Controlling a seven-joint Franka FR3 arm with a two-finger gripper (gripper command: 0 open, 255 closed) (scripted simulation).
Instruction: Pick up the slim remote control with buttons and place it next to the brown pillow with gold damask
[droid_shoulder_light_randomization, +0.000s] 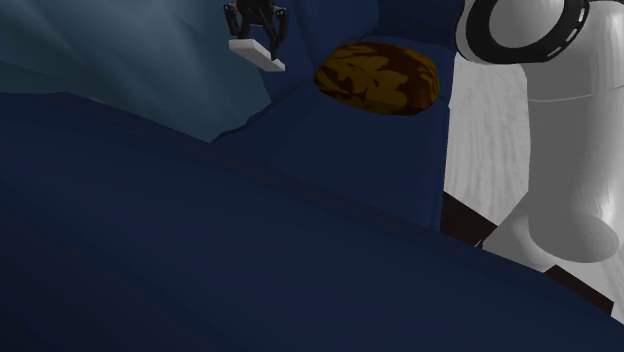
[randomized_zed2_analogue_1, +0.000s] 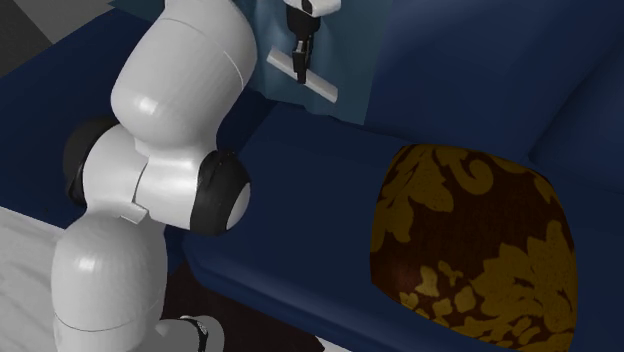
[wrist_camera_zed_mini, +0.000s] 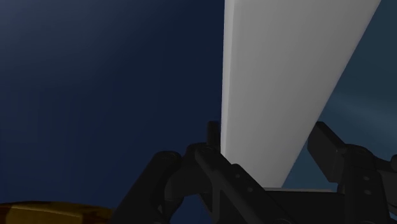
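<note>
My black gripper (droid_shoulder_light_randomization: 257, 40) is shut on a slim remote (droid_shoulder_light_randomization: 257, 53), drawn plain white, and holds it in the air above the dark blue sofa. In the second exterior view the gripper (randomized_zed2_analogue_1: 299, 68) clasps the remote (randomized_zed2_analogue_1: 316, 86) near its middle, and the remote hangs roughly level. The wrist view has the remote (wrist_camera_zed_mini: 286, 76) as a pale slab running away from the gripper (wrist_camera_zed_mini: 267, 137), with one black finger on each side. The brown pillow with gold damask (droid_shoulder_light_randomization: 378, 77) lies on the seat toward the shoulder view's right of the remote, apart from it. It looms large in the second exterior view (randomized_zed2_analogue_1: 470, 240).
The blue sofa seat (droid_shoulder_light_randomization: 300, 130) and backrest (randomized_zed2_analogue_1: 470, 60) surround the pillow. A lighter teal cushion (droid_shoulder_light_randomization: 120, 60) lies below and behind the gripper. The white arm (droid_shoulder_light_randomization: 540, 120) rises at the shoulder view's right. A broad dark blue surface (droid_shoulder_light_randomization: 200, 260) spreads across the foreground.
</note>
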